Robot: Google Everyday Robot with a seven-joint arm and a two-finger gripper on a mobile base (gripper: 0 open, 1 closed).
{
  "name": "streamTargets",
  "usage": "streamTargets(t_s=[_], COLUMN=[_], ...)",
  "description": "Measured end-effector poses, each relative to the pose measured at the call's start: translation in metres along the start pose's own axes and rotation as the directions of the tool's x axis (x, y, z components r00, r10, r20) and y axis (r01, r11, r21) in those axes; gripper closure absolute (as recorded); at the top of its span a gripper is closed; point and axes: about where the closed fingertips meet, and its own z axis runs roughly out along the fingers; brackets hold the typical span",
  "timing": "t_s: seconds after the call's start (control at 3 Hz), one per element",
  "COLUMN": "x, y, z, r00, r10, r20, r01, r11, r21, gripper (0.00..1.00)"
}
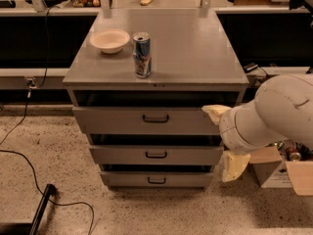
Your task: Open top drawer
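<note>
Camera view: top drawer (pixel 112 121) directly under cabinet top (pixel 195 48), black handle (pixel 155 118) at centre. Gripper (pixel 221 142) at drawer's right end, claw spread wide, one finger (pixel 214 112) overlapping drawer front, nothing pinched. Can (pixel 142 55) and bowl (pixel 109 40) on cabinet top.

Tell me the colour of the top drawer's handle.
Black handle on the top drawer's grey front, clearest in the camera view; gripper hovers at its right end.

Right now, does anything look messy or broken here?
Nothing stands out. The bowl and can stand upright on the cabinet, nothing spilled. The pincer hangs by the right end of the top drawer, off its handle.
</note>
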Motion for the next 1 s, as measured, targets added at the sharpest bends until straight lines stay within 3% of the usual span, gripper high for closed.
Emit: streamTargets(t_s=[0.33, 0.67, 1.0], x=[0.006, 0.023, 0.037], y=[-0.006, -0.025, -0.052], z=[0.010, 0.040, 0.071], r00=[1.000, 0.997, 0.995], r10=[0.018, 0.061, 0.082], r20=[0.003, 0.054, 0.059], r01=[-0.018, -0.065, -0.089], r11=[0.9997, 0.9949, 0.9867], r21=[0.017, 0.078, 0.136], gripper=[0.00, 0.00, 0.00])
